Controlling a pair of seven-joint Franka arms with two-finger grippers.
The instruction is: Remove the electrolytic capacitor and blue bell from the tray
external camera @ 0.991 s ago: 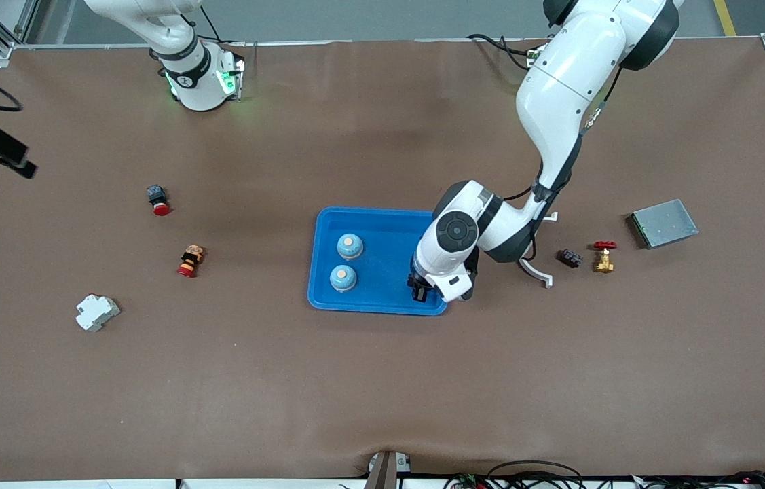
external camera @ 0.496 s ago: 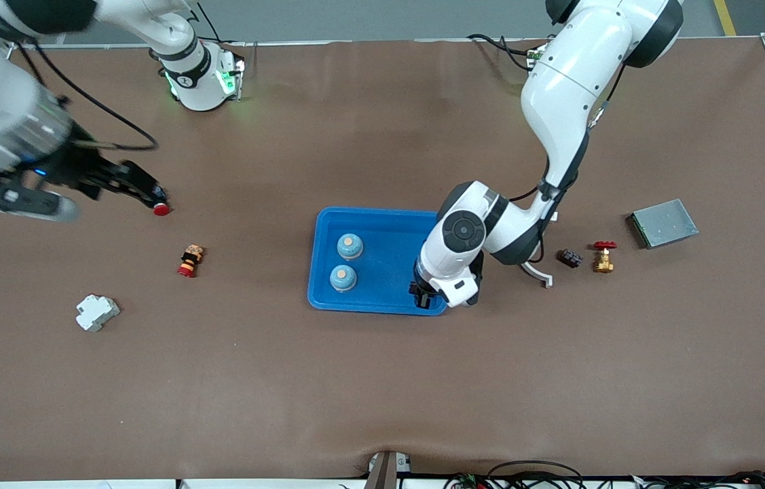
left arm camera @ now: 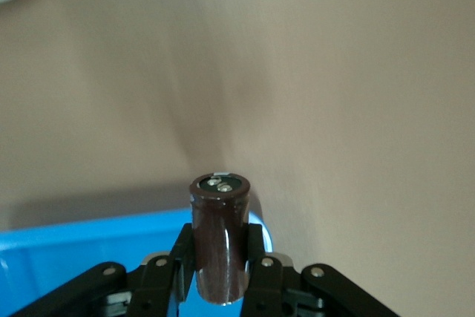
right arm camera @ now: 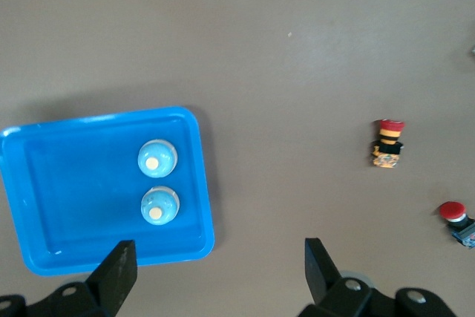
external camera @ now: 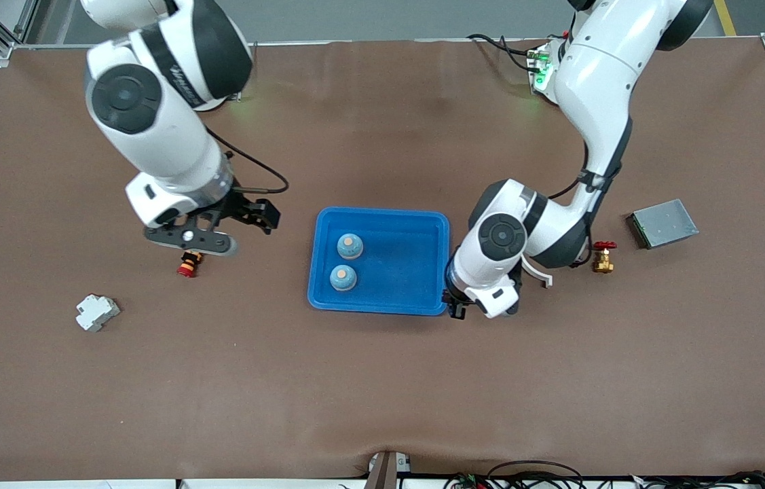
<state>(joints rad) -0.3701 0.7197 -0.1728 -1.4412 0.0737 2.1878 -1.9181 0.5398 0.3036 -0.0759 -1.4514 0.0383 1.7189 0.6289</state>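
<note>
L gripper (external camera: 455,307) has carried the electrolytic capacitor (left arm camera: 220,237), pinched tight, out past the tray (external camera: 423,224) corner, so removal's half done. R gripper (external camera: 233,219) swung in beside tray, fingers spread wide, empty; two blue bells (external camera: 349,246) still inside.

in the front view the left gripper (external camera: 455,307) is mostly hidden under its own white wrist, and the dark brown cylindrical capacitor (left arm camera: 220,237) cannot be made out there. the left wrist view cuts off most of the shallow bright blue plastic tray (left arm camera: 89,239). the right wrist view's lower edge cuts off the right gripper (right arm camera: 219,276) fingers.
</note>
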